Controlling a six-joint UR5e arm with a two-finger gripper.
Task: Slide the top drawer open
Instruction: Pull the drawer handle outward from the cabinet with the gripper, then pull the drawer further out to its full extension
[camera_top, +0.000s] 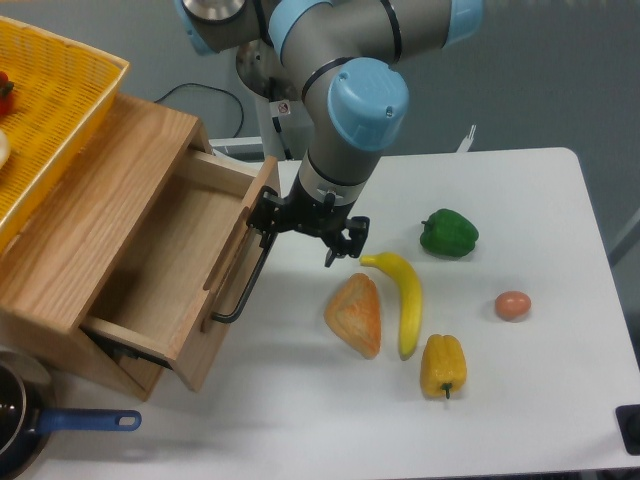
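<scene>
Claw (305, 228) at top end of black handle (243, 288), one finger hooked behind bar; fingers wide apart, not pinching.

Drawer (175, 275) at table's left edge, pulled far out of cabinet (95, 190), inside bare wood.

Step in hand: pulling drawer open, looks almost done. Next, I think: short pull toward table middle, then lift claw off bar, mind banana.

Count: one banana (402, 300), one bread (356, 314), one green pepper (449, 232), one yellow pepper (443, 365), one egg (512, 305), one yellow basket (45, 110), one pan (30, 425).
</scene>
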